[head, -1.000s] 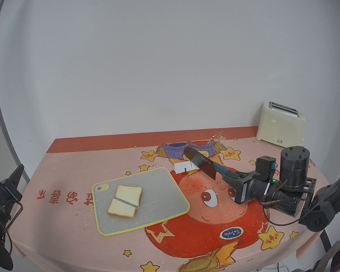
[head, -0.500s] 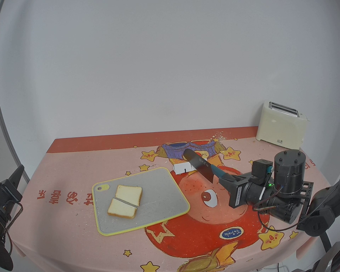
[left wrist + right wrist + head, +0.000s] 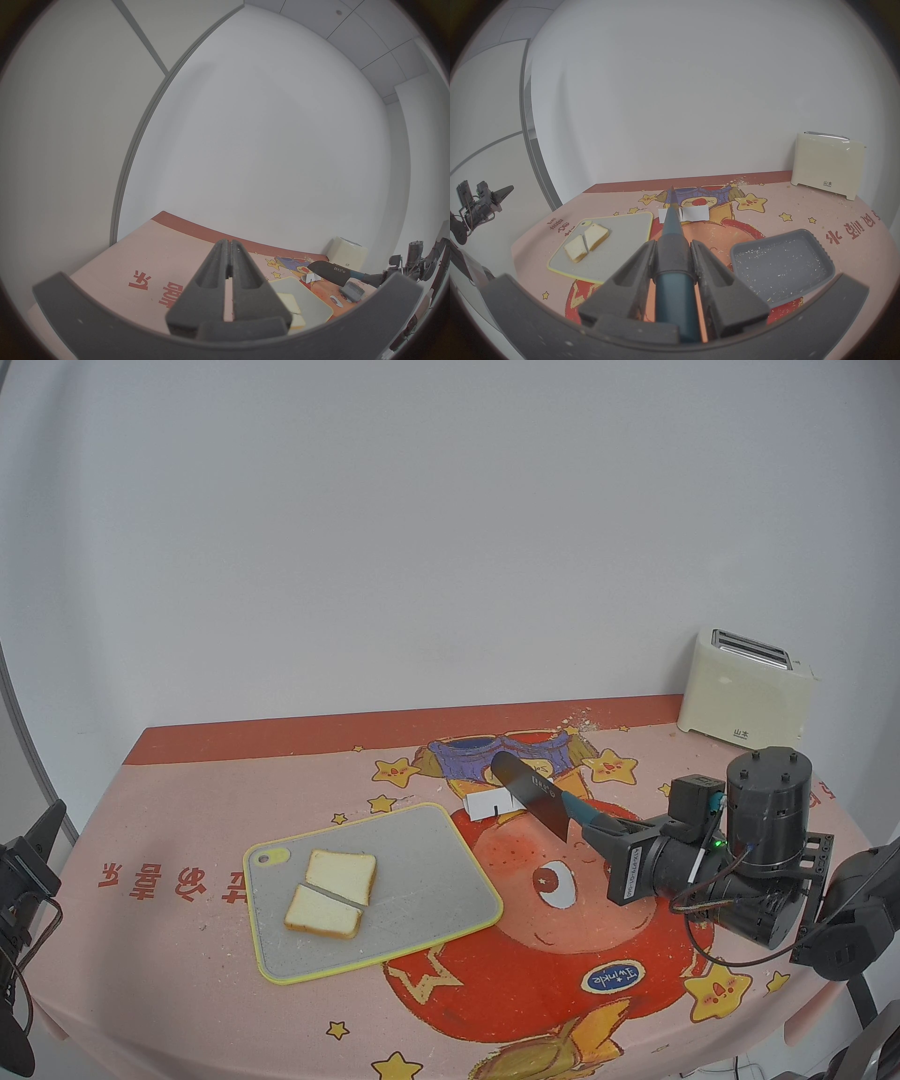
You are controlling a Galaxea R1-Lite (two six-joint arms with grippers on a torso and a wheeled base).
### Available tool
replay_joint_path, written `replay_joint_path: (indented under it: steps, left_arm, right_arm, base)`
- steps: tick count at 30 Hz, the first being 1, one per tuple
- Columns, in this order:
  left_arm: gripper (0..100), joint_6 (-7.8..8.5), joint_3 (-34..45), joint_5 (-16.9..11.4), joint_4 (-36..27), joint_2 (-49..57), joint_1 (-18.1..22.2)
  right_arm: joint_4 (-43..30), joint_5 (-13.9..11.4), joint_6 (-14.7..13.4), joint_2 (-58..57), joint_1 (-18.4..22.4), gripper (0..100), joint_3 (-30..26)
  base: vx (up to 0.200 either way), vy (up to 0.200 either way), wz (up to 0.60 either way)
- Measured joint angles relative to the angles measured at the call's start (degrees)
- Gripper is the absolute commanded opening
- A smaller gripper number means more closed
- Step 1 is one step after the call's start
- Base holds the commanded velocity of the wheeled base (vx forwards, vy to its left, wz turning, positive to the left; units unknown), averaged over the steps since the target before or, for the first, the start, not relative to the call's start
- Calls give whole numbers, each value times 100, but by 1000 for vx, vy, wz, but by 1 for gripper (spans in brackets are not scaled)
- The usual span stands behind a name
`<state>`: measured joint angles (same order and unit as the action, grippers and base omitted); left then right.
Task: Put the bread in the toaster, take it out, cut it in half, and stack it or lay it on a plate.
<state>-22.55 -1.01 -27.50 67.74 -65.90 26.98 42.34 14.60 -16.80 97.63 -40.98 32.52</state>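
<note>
Left tool (image 3: 228, 248): fingers pressed together, nothing between them. It is held off the tabletop's (image 3: 187, 829) left edge, well apart from all items.

Cutting board (image 3: 431, 885): grey with a yellow-green rim, lying flat on the left-centre of the tabletop. The bread (image 3: 330, 892) lies on its left part, cut into two pieces side by side with a narrow gap between them.

White card (image 3: 487, 801): small, standing on the tabletop just behind the board's far right corner.

Knife (image 3: 534, 793): dark blade, teal handle. It is held above the tabletop, with the blade tip over the white card.

Right tool (image 3: 609, 829): clamped on the knife handle, one finger on each side.

Grey tray (image 3: 820, 253): rectangular, near the right tool, with crumbs scattered inside.

Toaster (image 3: 745, 688): cream-coloured, upright at the back right corner of the tabletop, well apart from the bread.
</note>
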Motion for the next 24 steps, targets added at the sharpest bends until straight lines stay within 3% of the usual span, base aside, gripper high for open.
replay_joint_path:
  steps: [24]
  left_arm:
    - [0,0,0,0,-44,9,-11]
  right_arm:
    - [11,-7,5,32,66,0,9]
  base:
    - [0,0,0]
